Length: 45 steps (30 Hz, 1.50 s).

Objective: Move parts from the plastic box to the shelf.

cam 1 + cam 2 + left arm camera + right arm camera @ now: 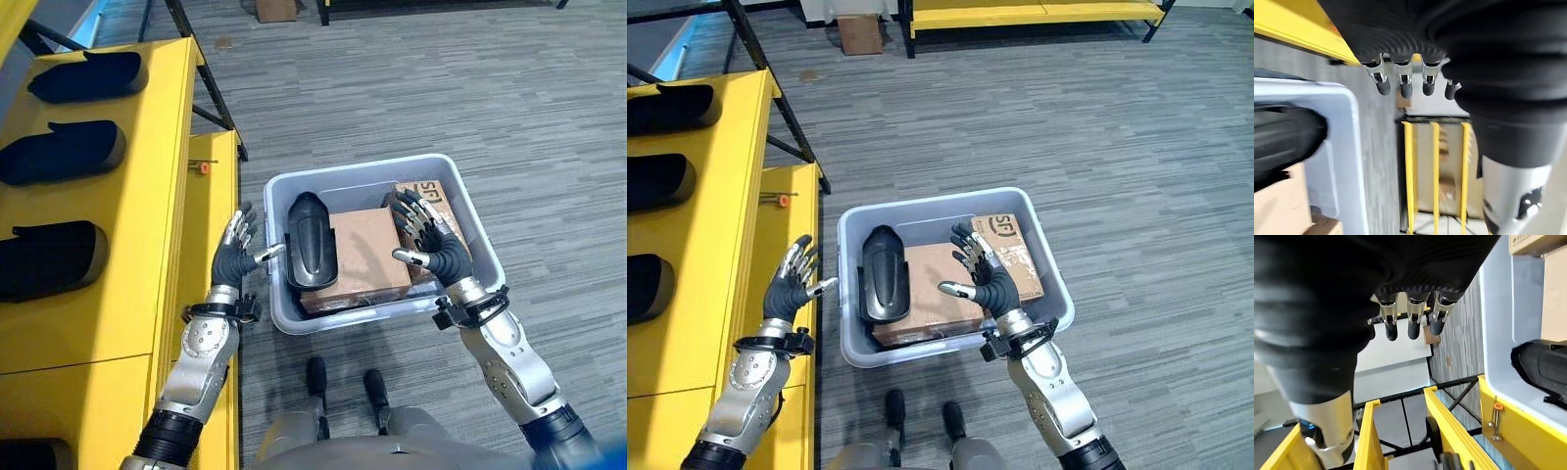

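Right hand (989,279) splayed over plastic box (1048,264)

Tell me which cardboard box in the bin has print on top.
The far-right cardboard box, partly under the right hand. The larger box in the plastic bin, beside the black part, is plain brown.

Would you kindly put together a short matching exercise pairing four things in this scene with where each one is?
Things:
1. black part
2. left hand
3. right hand
4. shelf

Places:
A. open, above the cardboard boxes
B. on the robot's left, beside the plastic box
C. open, outside the box's left wall
D. lying inside the box, left side

Pairs: 1-D, 2-C, 3-A, 4-B
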Motion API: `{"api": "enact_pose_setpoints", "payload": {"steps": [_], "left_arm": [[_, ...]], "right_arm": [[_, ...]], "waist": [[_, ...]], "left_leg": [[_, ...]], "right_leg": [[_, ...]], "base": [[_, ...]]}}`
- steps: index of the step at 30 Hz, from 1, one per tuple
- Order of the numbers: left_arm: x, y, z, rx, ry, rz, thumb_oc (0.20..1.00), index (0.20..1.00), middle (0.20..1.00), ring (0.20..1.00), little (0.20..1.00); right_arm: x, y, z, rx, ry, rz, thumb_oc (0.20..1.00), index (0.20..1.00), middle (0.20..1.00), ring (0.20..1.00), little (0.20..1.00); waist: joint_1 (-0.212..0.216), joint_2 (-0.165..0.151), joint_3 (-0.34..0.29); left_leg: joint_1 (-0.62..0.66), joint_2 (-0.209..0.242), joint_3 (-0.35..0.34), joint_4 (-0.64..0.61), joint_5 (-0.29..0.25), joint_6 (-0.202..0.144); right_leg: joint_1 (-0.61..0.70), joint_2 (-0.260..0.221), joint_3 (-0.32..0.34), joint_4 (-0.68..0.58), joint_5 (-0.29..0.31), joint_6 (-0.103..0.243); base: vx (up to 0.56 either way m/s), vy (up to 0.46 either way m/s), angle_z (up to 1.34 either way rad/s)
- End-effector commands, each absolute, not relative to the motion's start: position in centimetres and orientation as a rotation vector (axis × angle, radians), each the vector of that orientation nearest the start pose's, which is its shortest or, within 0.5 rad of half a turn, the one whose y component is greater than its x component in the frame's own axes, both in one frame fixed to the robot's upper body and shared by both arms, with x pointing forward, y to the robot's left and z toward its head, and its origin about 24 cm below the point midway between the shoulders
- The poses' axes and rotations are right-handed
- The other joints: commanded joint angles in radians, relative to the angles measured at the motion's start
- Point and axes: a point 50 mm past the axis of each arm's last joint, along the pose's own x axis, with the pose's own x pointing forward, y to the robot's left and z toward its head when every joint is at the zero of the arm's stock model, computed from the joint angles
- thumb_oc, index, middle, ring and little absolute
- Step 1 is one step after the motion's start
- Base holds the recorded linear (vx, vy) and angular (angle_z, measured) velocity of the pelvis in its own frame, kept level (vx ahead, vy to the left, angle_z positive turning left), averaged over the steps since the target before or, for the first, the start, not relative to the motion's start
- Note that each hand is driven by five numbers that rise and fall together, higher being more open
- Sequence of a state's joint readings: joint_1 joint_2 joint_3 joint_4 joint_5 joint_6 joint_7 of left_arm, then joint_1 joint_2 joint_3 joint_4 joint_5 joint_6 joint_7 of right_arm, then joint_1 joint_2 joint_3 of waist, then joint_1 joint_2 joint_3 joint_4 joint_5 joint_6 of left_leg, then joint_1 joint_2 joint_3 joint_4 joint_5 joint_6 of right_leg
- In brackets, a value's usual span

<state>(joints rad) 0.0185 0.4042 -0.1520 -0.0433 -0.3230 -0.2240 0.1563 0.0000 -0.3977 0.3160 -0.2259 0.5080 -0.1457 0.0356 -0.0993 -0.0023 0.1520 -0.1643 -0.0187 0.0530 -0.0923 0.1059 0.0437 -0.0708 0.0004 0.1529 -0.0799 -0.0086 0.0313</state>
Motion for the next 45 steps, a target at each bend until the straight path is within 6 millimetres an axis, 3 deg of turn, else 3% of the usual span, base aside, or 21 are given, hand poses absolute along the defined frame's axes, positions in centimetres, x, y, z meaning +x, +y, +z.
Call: {"api": "enact_pose_setpoints", "payload": {"steps": [1, 2, 3, 4, 8, 19, 29, 33, 41, 45], "left_arm": [[25.7, 18.5, 10.1, 0.095, -0.367, -0.038, 1.000, 1.000, 1.000, 1.000, 1.000], [25.7, 18.5, 10.1, 0.094, -0.367, -0.038, 1.000, 1.000, 1.000, 1.000, 1.000], [27.3, 16.3, 11.3, 0.090, -0.421, -0.083, 1.000, 1.000, 1.000, 1.000, 1.000], [28.0, 15.7, 11.4, 0.070, -0.419, -0.082, 1.000, 1.000, 1.000, 1.000, 1.000], [30.4, 15.4, 10.5, -0.007, -0.346, -0.014, 1.000, 1.000, 1.000, 1.000, 1.000], [33.4, 18.0, 10.5, 0.050, -0.300, 0.238, 1.000, 1.000, 1.000, 1.000, 1.000], [33.8, 19.6, 10.8, 0.055, -0.307, 0.370, 1.000, 1.000, 1.000, 1.000, 1.000], [35.3, 20.9, 9.2, 0.184, -0.181, 0.407, 1.000, 1.000, 1.000, 1.000, 1.000], [37.0, 23.6, 8.3, 0.245, 0.006, 0.477, 1.000, 1.000, 1.000, 1.000, 1.000], [37.5, 23.5, 8.2, 0.291, 0.050, 0.449, 1.000, 1.000, 1.000, 1.000, 1.000]], "right_arm": [[23.0, -13.1, 13.5, 0.258, -0.441, 0.423, 1.000, 1.000, 1.000, 1.000, 1.000], [23.0, -13.1, 13.5, 0.258, -0.442, 0.422, 1.000, 1.000, 1.000, 1.000, 1.000], [23.1, -12.9, 14.5, 0.279, -0.488, 0.422, 1.000, 1.000, 1.000, 1.000, 1.000], [23.1, -12.6, 14.7, 0.286, -0.499, 0.430, 1.000, 1.000, 1.000, 1.000, 1.000], [23.3, -11.9, 15.1, 0.299, -0.513, 0.448, 1.000, 1.000, 1.000, 1.000, 1.000], [23.2, -11.5, 15.2, 0.331, -0.517, 0.446, 1.000, 1.000, 1.000, 1.000, 1.000], [22.9, -11.5, 15.0, 0.344, -0.516, 0.442, 1.000, 1.000, 1.000, 1.000, 1.000], [22.8, -11.3, 15.1, 0.364, -0.515, 0.470, 1.000, 1.000, 1.000, 1.000, 1.000], [22.2, -10.6, 14.9, 0.402, -0.494, 0.540, 1.000, 1.000, 1.000, 1.000, 1.000], [21.9, -10.6, 14.7, 0.411, -0.478, 0.554, 1.000, 1.000, 1.000, 1.000, 1.000]], "waist": [[0.003, -0.030, -0.019], [0.005, -0.029, -0.019], [-0.014, -0.038, 0.016], [-0.021, -0.043, 0.033], [-0.037, -0.060, 0.070], [-0.065, -0.090, 0.105], [-0.070, -0.112, 0.129], [-0.088, -0.129, 0.152], [-0.125, -0.168, 0.184], [-0.142, -0.183, 0.191]], "left_leg": [[0.017, 0.075, 0.013, 0.016, -0.060, -0.058], [0.017, 0.075, 0.014, 0.016, -0.060, -0.058], [-0.014, 0.080, 0.034, 0.016, -0.055, -0.060], [-0.028, 0.080, 0.041, 0.018, -0.052, -0.061], [-0.063, 0.085, 0.055, 0.018, -0.040, -0.066], [-0.096, 0.097, 0.071, 0.007, -0.026, -0.078], [-0.113, 0.105, 0.069, 0.005, -0.022, -0.085], [-0.124, 0.110, 0.074, 0.005, -0.019, -0.090], [-0.141, 0.119, 0.092, 0.006, -0.013, -0.094], [-0.148, 0.123, 0.097, 0.006, -0.012, -0.096]], "right_leg": [[-0.078, -0.085, -0.015, 0.022, 0.062, 0.090], [-0.079, -0.085, -0.014, 0.022, 0.063, 0.090], [-0.128, -0.082, 0.005, 0.017, 0.084, 0.094], [-0.146, -0.081, 0.010, 0.015, 0.092, 0.096], [-0.190, -0.077, 0.022, 0.016, 0.108, 0.098], [-0.234, -0.066, 0.030, 0.008, 0.127, 0.099], [-0.251, -0.061, 0.022, 0.008, 0.129, 0.098], [-0.265, -0.056, 0.019, 0.011, 0.130, 0.100], [-0.300, -0.040, 0.036, 0.020, 0.143, 0.103], [-0.312, -0.035, 0.041, 0.021, 0.147, 0.103]], "base": [[-0.02, 0.012, -0.27], [-0.13, -0.003, -0.28], [-0.16, -0.004, -0.39], [-0.18, -0.002, -0.27], [-0.06, -0.005, -0.27], [0.00, -0.006, -0.03], [0.00, -0.005, -0.01], [-0.01, -0.004, 0.00], [-0.02, -0.009, -0.04], [-0.01, -0.012, -0.10]]}}
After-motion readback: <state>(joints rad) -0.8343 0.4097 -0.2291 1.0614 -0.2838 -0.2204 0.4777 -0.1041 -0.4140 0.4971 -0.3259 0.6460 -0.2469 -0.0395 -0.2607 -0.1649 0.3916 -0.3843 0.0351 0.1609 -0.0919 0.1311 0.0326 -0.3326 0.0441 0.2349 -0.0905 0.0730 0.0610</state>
